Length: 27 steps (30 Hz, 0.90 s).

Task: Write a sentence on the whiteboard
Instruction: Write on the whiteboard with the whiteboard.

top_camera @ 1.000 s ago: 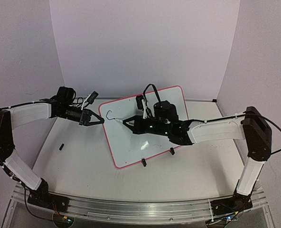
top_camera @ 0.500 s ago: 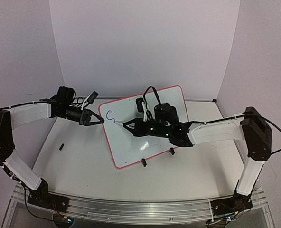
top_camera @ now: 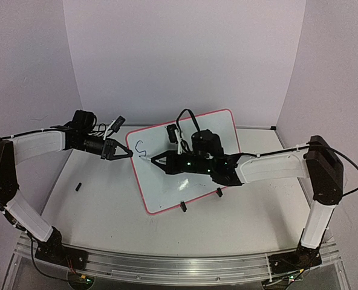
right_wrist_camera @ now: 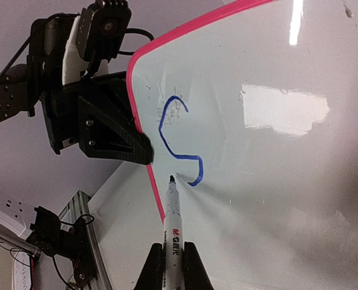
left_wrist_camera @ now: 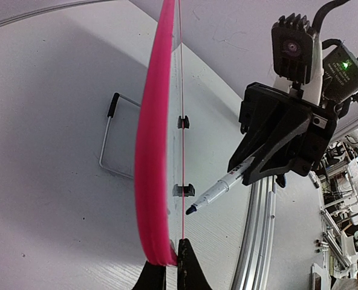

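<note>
The whiteboard [top_camera: 167, 187] stands tilted at the table's middle, with a red-pink rim. Of the sentence, only a blue "S" [top_camera: 139, 147] is on it, near the upper left corner; it also shows in the right wrist view [right_wrist_camera: 179, 145]. My left gripper [top_camera: 128, 154] is shut on the board's left rim [left_wrist_camera: 152, 151]. My right gripper [top_camera: 156, 161] is shut on a white marker [right_wrist_camera: 173, 223]. The marker's tip sits just left of the S's lower end. In the left wrist view the marker [left_wrist_camera: 224, 184] looks slightly off the board.
Two black clip feet [top_camera: 182, 206] [top_camera: 218, 193] hold the board's lower edge. A small black cap-like piece [top_camera: 78, 186] lies on the table at the left. A wire stand [left_wrist_camera: 109, 139] is behind the board. An aluminium rail [top_camera: 167, 263] runs along the near edge.
The right gripper has moved left with the marker. The blue mark has grown from a hook into a full "S". The left arm has not moved.
</note>
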Each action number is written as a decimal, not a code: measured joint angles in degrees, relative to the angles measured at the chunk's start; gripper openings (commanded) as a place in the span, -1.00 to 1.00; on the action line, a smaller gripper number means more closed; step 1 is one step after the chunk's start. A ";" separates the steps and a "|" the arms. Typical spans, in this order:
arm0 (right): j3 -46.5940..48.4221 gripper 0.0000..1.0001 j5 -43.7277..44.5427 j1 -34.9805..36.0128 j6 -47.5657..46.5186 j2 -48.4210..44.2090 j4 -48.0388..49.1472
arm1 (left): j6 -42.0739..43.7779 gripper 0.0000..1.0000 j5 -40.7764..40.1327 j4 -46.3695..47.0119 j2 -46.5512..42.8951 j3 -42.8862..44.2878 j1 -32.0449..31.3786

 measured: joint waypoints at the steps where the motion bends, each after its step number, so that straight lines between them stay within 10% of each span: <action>1: 0.13 -1.00 0.00 0.04 0.00 0.02 -0.04 | 0.00 -1.00 0.00 0.00 0.00 0.00 0.00; 27: 0.11 -1.00 3.54 0.20 -4.04 -5.11 -3.26 | 0.00 -1.00 0.07 0.00 0.00 0.00 0.00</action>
